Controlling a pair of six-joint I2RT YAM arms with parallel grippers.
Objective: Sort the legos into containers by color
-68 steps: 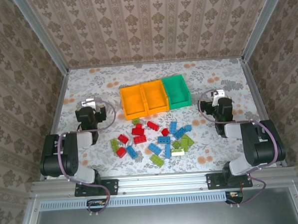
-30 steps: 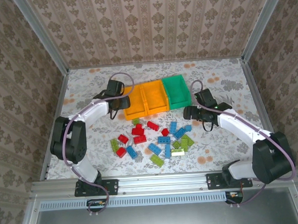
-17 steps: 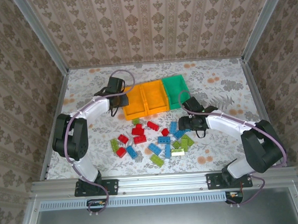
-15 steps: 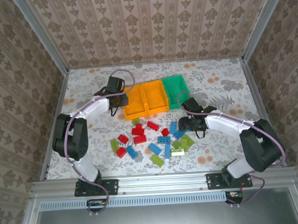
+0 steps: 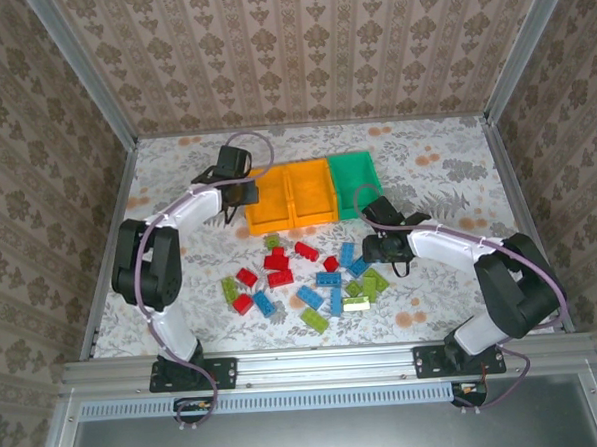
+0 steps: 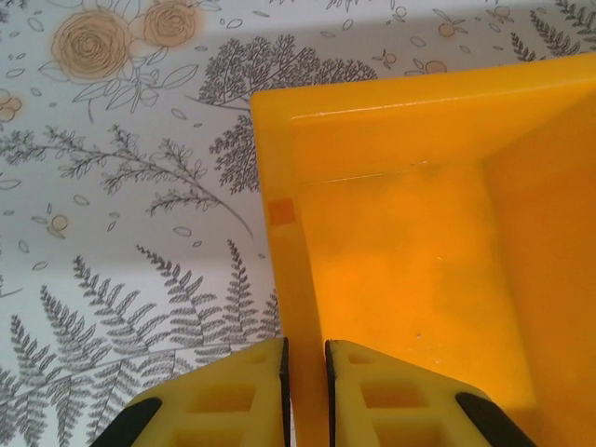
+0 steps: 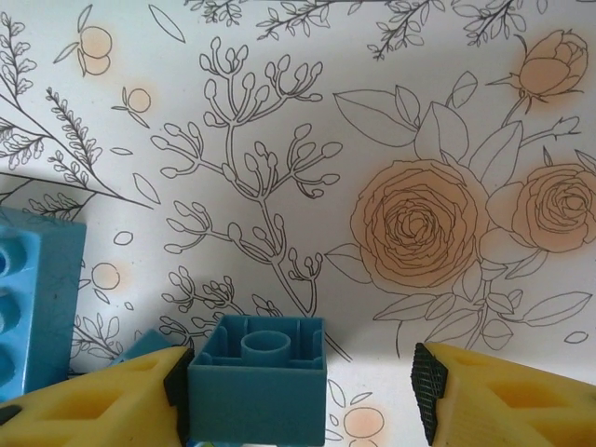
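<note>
I see a table covered in a white print of grey ferns and peach roses. Toward its far side three open bins stand side by side in a row: the left orange bin, a second orange bin, and a green bin on the right. In front of them, loose bricks lie scattered in a cluster: red bricks mostly left, blue bricks in the middle and right, lime bricks around the edges. My right wrist view shows one blue brick lying hollow side up on the print, with a larger blue brick near it at the left.
</note>
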